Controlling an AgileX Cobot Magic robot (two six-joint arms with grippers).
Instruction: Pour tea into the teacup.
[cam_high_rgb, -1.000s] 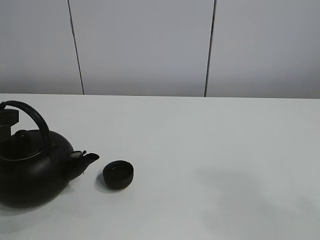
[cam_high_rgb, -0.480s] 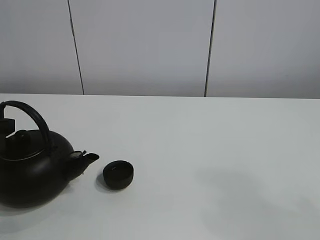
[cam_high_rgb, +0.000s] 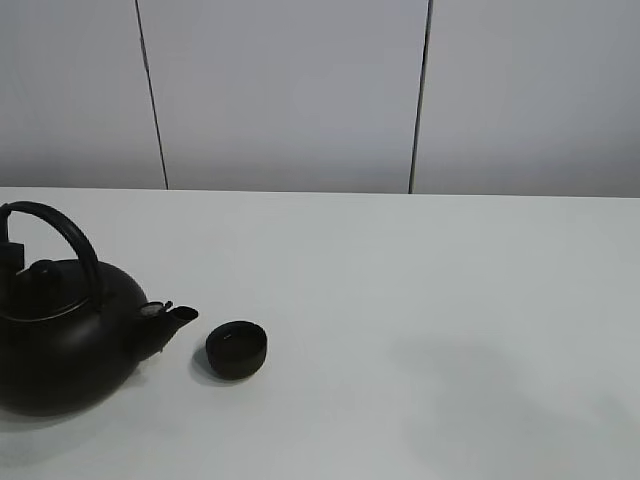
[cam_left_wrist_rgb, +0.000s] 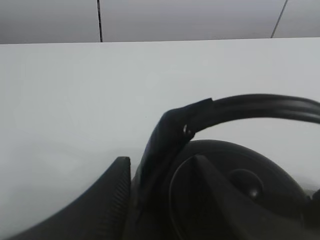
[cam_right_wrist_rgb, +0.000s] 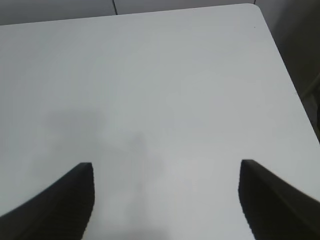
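Observation:
The small black teacup (cam_high_rgb: 237, 349) stands on the white table just right of the spout of the big black teapot (cam_high_rgb: 60, 345). The teapot rests on the table at the far left. In the left wrist view, my left gripper (cam_left_wrist_rgb: 165, 200) straddles the low end of the teapot's arched handle (cam_left_wrist_rgb: 170, 135), one finger on each side, jaws apart. Only a dark corner of the left gripper (cam_high_rgb: 8, 255) shows in the high view. No tea is visible. My right gripper (cam_right_wrist_rgb: 165, 200) hangs open over bare table with nothing between its fingers.
The white table (cam_high_rgb: 430, 300) stretches wide to the right of the teacup. Its rounded far corner (cam_right_wrist_rgb: 255, 6) and side edge show in the right wrist view. A grey panelled wall (cam_high_rgb: 290, 90) stands behind the table.
My left gripper has slid down and to the left along the teapot's handle, almost out of the high view. Teapot and teacup have stayed put. The right gripper has not moved.

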